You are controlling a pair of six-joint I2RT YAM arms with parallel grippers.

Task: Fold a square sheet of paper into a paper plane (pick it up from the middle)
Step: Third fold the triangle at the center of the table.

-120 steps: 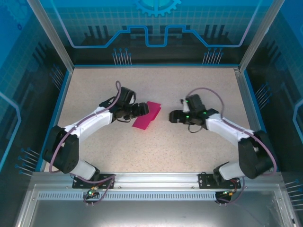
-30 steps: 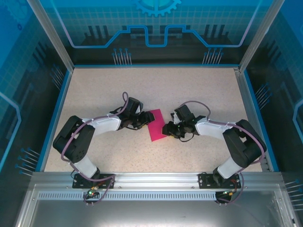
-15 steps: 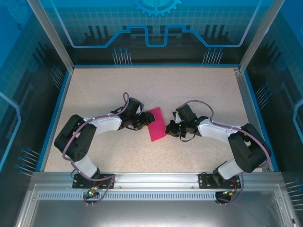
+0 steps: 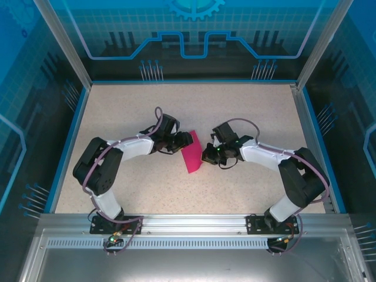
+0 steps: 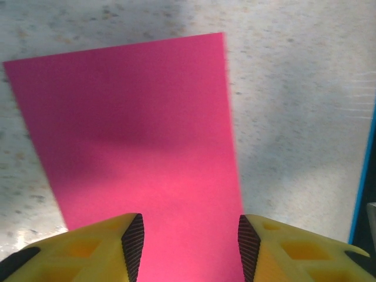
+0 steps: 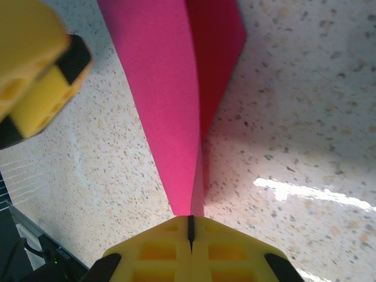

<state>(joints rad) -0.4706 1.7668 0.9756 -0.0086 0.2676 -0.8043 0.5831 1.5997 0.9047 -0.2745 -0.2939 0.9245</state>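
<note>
The square sheet of paper is magenta-pink and folded in half into a narrow rectangle at the table's middle. My right gripper is shut on its right edge. In the right wrist view the two layers of the paper fan out from my closed right gripper, standing up off the table. My left gripper is open at the sheet's upper left corner. In the left wrist view the paper spreads beyond my left gripper, with its fingers apart over its near end.
The speckled tabletop is bordered by a blue rim and glass walls. A yellow finger of the left gripper shows in the right wrist view beside the paper. Open table lies behind and in front of both arms.
My right gripper has closed on the paper's right edge. The sheet now looks narrower and more upright. My left gripper has shifted right and down to the sheet's top corner.
</note>
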